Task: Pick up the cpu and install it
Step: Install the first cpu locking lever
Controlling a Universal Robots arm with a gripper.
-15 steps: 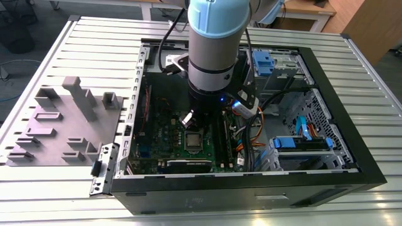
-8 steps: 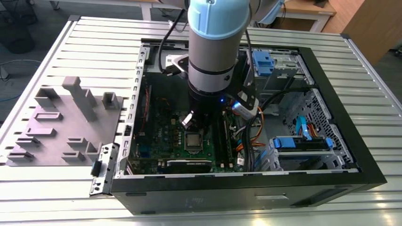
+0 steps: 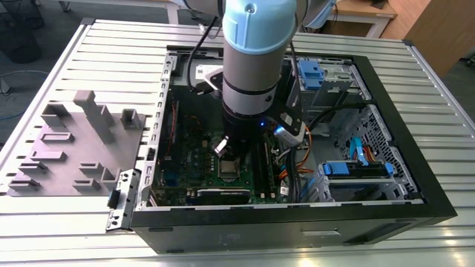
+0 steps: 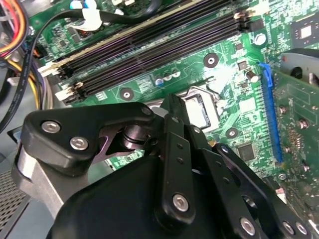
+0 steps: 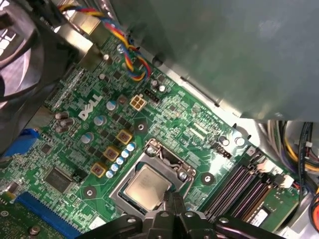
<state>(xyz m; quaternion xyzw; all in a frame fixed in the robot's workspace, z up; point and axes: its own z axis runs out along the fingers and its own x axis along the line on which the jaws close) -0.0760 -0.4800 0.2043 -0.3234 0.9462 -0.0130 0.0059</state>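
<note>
Cpu (image 5: 145, 186): silvery square, pale-rimmed, in socket (image 5: 172, 158)

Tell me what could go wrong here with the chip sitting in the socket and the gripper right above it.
The cpu lies in the socket frame with the gripper at its edge; any sideways drag might shift it out of seat.

The arm reaches deep into the computer case, close to the cables, which it could snag.

The memory slots run beside the socket, so a drifting gripper could knock them.
</note>
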